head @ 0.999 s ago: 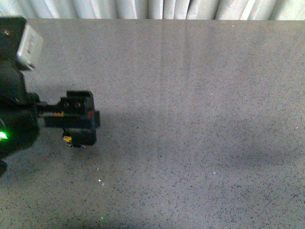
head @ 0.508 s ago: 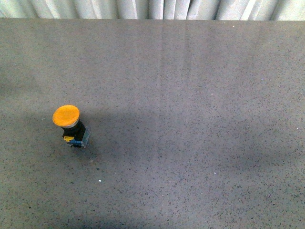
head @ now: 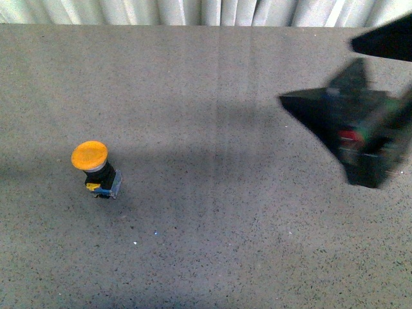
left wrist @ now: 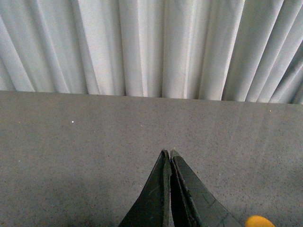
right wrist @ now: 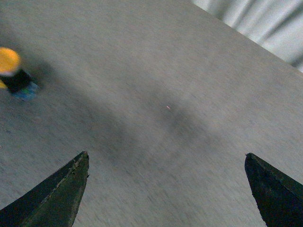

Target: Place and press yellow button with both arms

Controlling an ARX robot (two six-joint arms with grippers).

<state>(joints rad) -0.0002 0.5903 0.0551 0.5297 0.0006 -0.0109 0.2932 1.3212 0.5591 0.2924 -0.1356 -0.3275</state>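
The yellow button [head: 90,156] stands upright on the grey table [head: 225,244] at the left, its orange-yellow cap on a black neck over a small blue base. Nothing touches it. My right arm shows blurred at the right edge of the front view, far from the button, with the right gripper [head: 317,71] open and empty. In the right wrist view that gripper [right wrist: 166,155] stands wide open over bare table, with the button [right wrist: 10,64] far off. My left gripper [left wrist: 168,152] is shut on nothing, and an edge of the button's cap [left wrist: 259,221] shows beside it. The left arm is outside the front view.
A pale pleated curtain [head: 193,11] hangs along the table's far edge and fills the upper half of the left wrist view [left wrist: 151,47]. A soft shadow lies across the table's middle.
The left arm, which was over the button a second ago, has left the front view and the button stands uncovered. The right arm has just come in from the right, still blurred with motion.
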